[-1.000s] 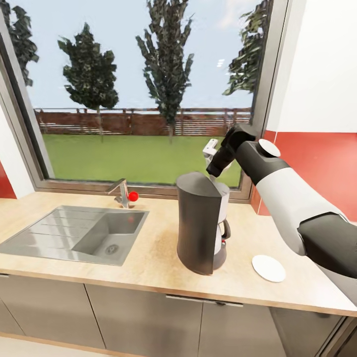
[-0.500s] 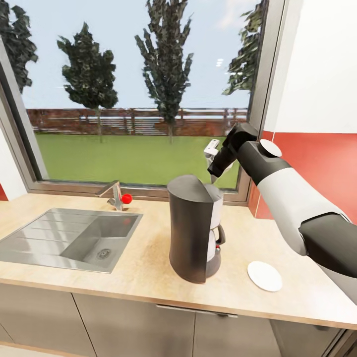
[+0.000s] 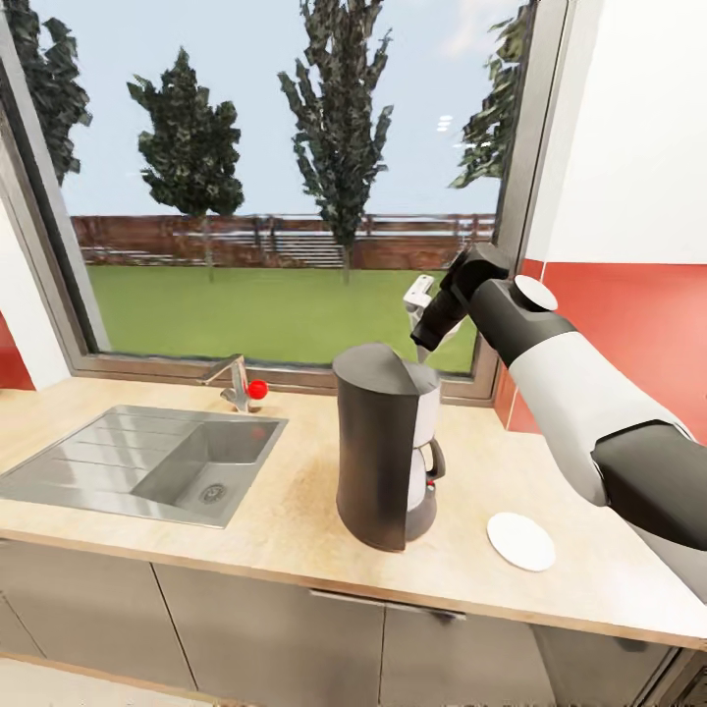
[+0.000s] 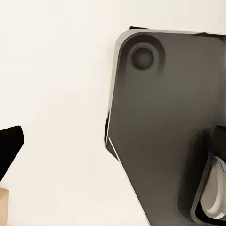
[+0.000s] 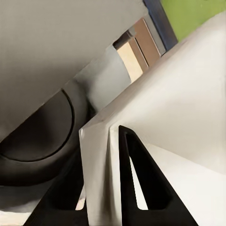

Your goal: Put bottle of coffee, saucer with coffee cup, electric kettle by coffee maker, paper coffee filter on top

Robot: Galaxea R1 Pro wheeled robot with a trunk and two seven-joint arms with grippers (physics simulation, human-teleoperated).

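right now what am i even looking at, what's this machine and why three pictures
It is a simulated two-armed robot at a kitchen counter. The big picture comes from a camera on its head; the other two come from cameras on its wrists, looking along the fingers. On the counter stand a coffee maker and, to its right, a white saucer; a sink is set in at the left. The right arm is raised above the coffee maker, and its right gripper pinches a white paper filter. The left wrist picture shows a dark panel that I cannot identify.
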